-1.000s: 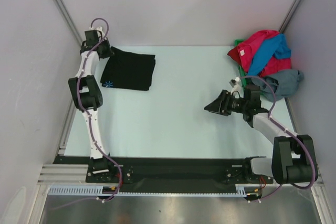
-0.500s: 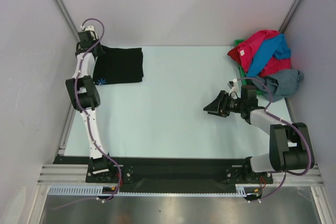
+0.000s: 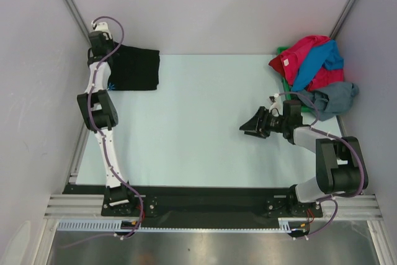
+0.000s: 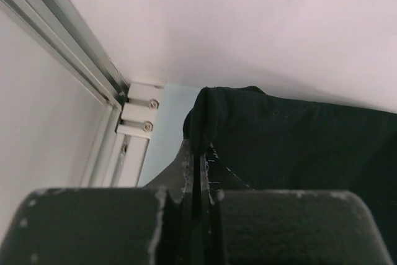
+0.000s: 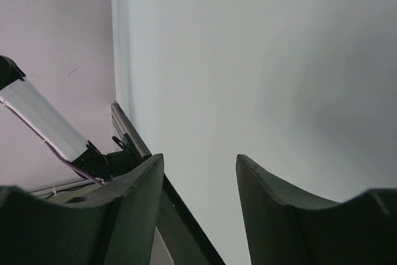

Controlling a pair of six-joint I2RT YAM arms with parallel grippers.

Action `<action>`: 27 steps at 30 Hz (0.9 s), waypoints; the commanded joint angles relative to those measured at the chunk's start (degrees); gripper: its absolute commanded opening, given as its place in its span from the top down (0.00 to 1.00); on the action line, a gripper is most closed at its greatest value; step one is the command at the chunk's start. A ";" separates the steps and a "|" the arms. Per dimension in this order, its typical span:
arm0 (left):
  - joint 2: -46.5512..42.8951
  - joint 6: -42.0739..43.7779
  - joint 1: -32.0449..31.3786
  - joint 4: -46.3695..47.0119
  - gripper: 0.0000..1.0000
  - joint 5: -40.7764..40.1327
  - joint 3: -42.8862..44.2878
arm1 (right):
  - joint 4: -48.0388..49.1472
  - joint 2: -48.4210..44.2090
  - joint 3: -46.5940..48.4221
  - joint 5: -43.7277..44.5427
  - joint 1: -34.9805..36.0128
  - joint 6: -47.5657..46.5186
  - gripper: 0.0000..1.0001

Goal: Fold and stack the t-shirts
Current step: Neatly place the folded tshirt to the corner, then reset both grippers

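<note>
Top view: I'm parking the folded black cloth t-shirt (image 3: 136, 69) in the far-left corner. Its longer side lies roughly along the back wall, and one edge points at the left gripper (image 3: 102, 51). The heap of red-pink, blue and grey shirts (image 3: 313, 69) waits far right.

Left wrist: the fingers (image 4: 181, 169) are clenched on a bunched black corner.

Right wrist: the right gripper (image 5: 195, 175) is released and empty above the pale table (image 5: 279, 60).

Next, I reckon, I let go and fetch from the heap.

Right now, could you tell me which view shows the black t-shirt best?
The top external view: nearly the whole folded black t-shirt is visible. The left wrist shows only one edge up close; the right wrist, none.
</note>
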 commanded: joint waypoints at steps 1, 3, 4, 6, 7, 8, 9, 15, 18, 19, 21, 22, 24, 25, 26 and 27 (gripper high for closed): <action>0.03 2.65 0.45 6.77 0.96 -1.38 3.93 | 3.77 1.14 1.69 -1.01 0.38 1.43 0.44; 0.21 2.22 0.37 7.21 0.66 -2.00 4.02 | 4.21 1.57 1.77 -1.10 0.56 1.70 0.44; 0.21 2.04 0.45 7.39 0.55 -4.17 4.02 | 4.30 1.84 1.86 -1.10 0.65 1.79 0.44; -0.14 1.86 0.37 7.21 0.26 -6.56 3.84 | 4.21 1.67 1.86 -0.75 1.08 1.88 0.44; -0.58 1.51 0.28 7.04 0.24 -7.61 3.58 | 4.12 1.49 1.78 -0.66 1.26 1.88 0.44; -1.02 1.34 0.02 6.95 0.23 -10.23 2.97 | 3.86 1.31 1.86 -0.40 1.78 1.79 0.44; -1.54 1.25 -0.07 6.60 0.22 -11.57 2.53 | 3.86 1.14 1.69 -0.22 1.96 1.87 0.44; -10.94 -6.82 -0.16 2.83 0.19 -13.26 -3.27 | 4.12 -3.34 -0.86 2.59 4.24 3.63 0.44; -18.84 -14.03 -0.60 2.38 0.14 -9.67 -11.86 | 3.42 -6.94 -2.44 4.70 4.69 5.30 0.44; -23.21 -17.35 -0.95 2.47 0.13 -8.08 -16.94 | 2.98 -7.91 -2.88 5.75 4.78 5.65 0.43; -27.80 -23.84 -1.48 2.12 0.11 -2.83 -22.76 | 0.36 -11.07 -3.23 7.77 4.87 5.39 0.43; -32.79 -26.33 -1.74 2.11 0.10 -0.70 -30.01 | -2.09 -12.21 -3.58 10.74 4.87 5.30 0.42; -40.01 -34.21 -3.84 3.60 0.07 3.86 -40.66 | -2.99 -16.69 -5.95 14.27 4.87 6.53 0.39; -43.70 -36.26 -4.90 6.31 0.06 6.41 -53.68 | -3.26 -18.36 -6.83 16.90 4.87 6.97 0.37; -51.48 -38.02 -6.13 12.86 0.01 8.09 -60.34 | -3.43 -19.68 -7.53 18.14 4.87 7.50 0.36; -54.78 -41.17 -8.92 15.01 0.00 9.76 -71.46 | -3.96 -22.04 -8.59 19.46 4.87 8.37 0.35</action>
